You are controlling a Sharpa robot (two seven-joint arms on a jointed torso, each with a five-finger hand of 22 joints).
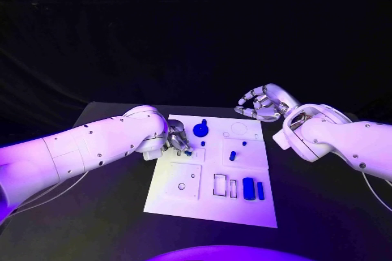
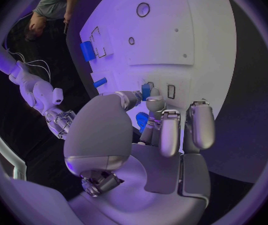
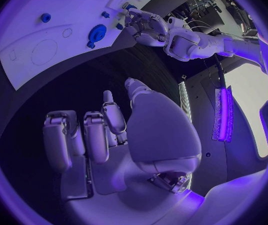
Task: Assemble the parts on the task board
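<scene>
**— From the head view, which of your hands is nearer the work?**

— My left hand [image 1: 178,141]. It sits at the left edge of the task board [image 1: 208,204], fingers drawn together over a small blue part [image 1: 188,153] just beside the fingertips. From up here I cannot tell whether I am pinching it or only touching it. A rounded blue part [image 1: 201,128] stands a little farther up the board, and a short blue peg [image 1: 232,155] lies toward the middle, its long axis running away from me. Two blue bars [image 1: 248,188] lie upright side by side near the board's near right, well apart from either hand. My right hand [image 1: 263,105] hangs above the far right corner, fingers curled loosely, holding nothing.

**— And from your left wrist?**

— My fingertips [image 2: 154,105] close toward a small blue part [image 2: 146,90] right next to a dark rectangular slot [image 2: 171,91] in the board. A second blue piece [image 2: 141,120] shows beyond my hand; it is the rounded part lying on the board, not held. The slot lies just beyond the fingertips, so the coming move is a short one forward.

**— The right wrist?**

— My right hand [image 3: 109,135] is over bare desk [image 3: 109,75], fingers apart and empty, the board's edge well ahead.

**— Any writing?**

— None I can read.
</scene>
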